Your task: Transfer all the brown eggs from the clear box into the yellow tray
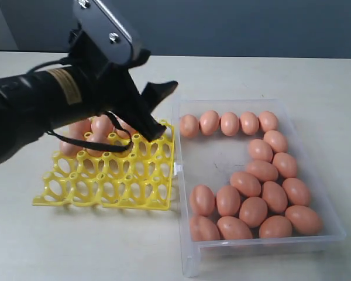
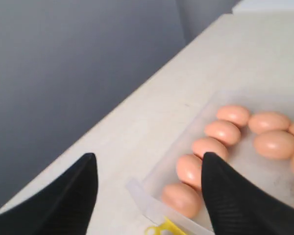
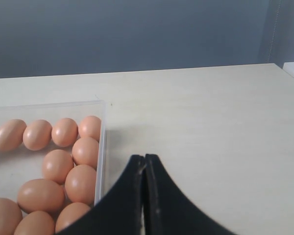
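Orange-brown eggs: bulk in clear box, row along far wall, curving down right side, cluster at near end. Few seated in far cups of yellow tray, half hidden behind arm. Tray just left of box. Left gripper: above tray's far right corner, jaws spread wide, nothing between. Right gripper: fingers pressed together, empty, over bare table beside box.

Black left arm extended in from 9 o'clock, left gripper nearly level toward 2 o'clock, jaws spread wide, right gripper visible only from its own wrist, jaws pressed together
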`<control>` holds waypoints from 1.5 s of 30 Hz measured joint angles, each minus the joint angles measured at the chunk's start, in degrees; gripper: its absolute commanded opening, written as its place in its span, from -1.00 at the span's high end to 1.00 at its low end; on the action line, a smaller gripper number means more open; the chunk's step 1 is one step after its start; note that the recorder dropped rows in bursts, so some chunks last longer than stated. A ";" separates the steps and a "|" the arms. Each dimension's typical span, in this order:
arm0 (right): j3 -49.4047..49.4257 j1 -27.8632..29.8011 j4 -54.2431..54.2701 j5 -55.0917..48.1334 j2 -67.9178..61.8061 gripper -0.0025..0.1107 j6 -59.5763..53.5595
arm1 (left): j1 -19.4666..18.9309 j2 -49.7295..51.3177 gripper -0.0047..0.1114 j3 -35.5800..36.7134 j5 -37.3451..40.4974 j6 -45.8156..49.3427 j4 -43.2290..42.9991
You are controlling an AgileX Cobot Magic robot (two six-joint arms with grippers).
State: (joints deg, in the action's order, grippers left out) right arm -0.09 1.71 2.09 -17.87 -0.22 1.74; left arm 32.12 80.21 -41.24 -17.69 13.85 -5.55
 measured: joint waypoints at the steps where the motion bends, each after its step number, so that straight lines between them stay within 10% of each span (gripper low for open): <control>1: 0.00 0.00 0.00 0.00 0.00 0.97 0.00 | 0.00 1.93 -0.07 -0.84 0.29 -3.08 -2.92; 12: 0.00 0.00 0.00 0.00 0.00 0.97 0.00 | 0.00 16.76 0.04 -22.52 32.11 -9.70 -7.22; 19: 0.00 0.00 0.00 0.00 0.00 0.97 0.00 | 0.00 29.81 0.02 -47.05 64.45 16.73 26.35; 34: 0.00 0.00 0.00 0.00 0.00 0.97 0.00 | 0.00 42.56 0.02 -58.22 55.24 8.64 22.28; 45: 0.00 0.00 0.00 0.00 0.00 0.97 0.00 | 2.88 44.97 -0.12 -59.82 68.62 18.33 33.65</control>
State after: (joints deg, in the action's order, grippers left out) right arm -0.09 1.71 2.09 -17.87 -0.22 1.74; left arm 35.00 125.18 -101.06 50.94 32.18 28.11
